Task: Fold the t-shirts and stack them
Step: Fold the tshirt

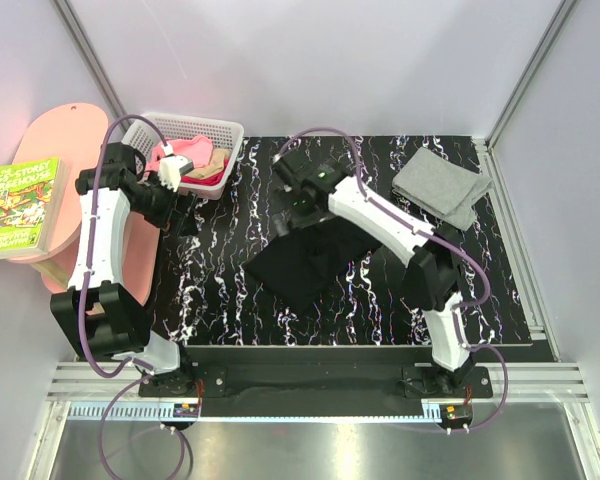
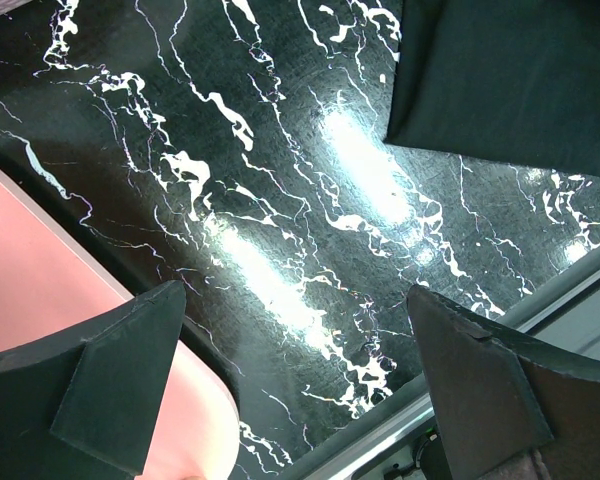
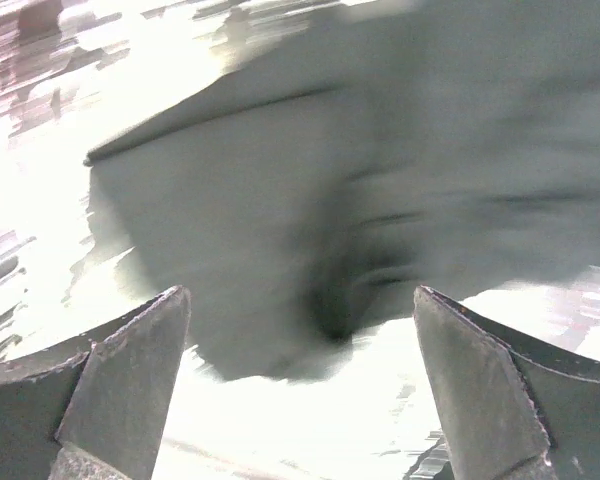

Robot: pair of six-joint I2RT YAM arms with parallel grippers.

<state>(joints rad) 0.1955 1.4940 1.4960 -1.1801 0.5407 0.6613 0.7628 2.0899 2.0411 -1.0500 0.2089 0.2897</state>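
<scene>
Two t-shirts lie on the black marbled mat. A black t-shirt, loosely spread and rumpled, is laid near the middle. A grey t-shirt, folded, is set at the far right corner, well apart from it. A heap of pink, tan and red t-shirts is held in a white basket at the far left.

The right gripper is held over the far left part of the black t-shirt with its fingers spread wide apart. That wrist view is blurred, but the cloth is not touched.

The left gripper is held above bare mat on the near side of the basket, its fingers likewise parted. A corner of the black t-shirt is seen beyond them.

A pink board is seen left of the mat, with a book laid on it.
</scene>
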